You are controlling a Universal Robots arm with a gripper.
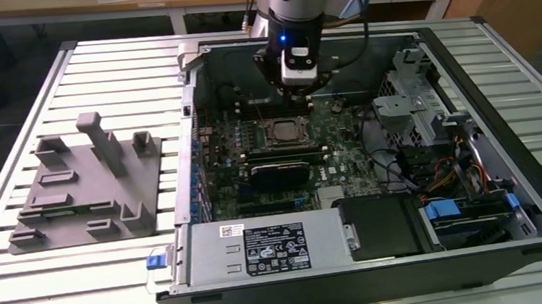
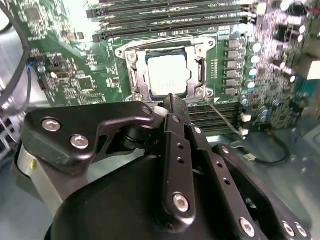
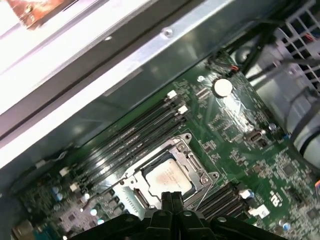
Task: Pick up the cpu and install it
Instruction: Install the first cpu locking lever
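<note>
Cpu, small silvery-beige square chip [image 2: 168, 75], sits in black socket frame [image 2: 131, 70] on green motherboard [image 3: 235, 135], mid computer case [image 1: 497, 69]. Black gripper [image 3: 172, 198] hovers just above, jaws pressed together, holding nothing. Placement looks done; seating needs checking, retention frame apparently unlatched.

Silvery metal cpu [image 2: 169, 76] (matt)

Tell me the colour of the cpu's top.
Silvery-beige metal; the cpu shows best in the second wrist view, sitting in its socket.
</note>
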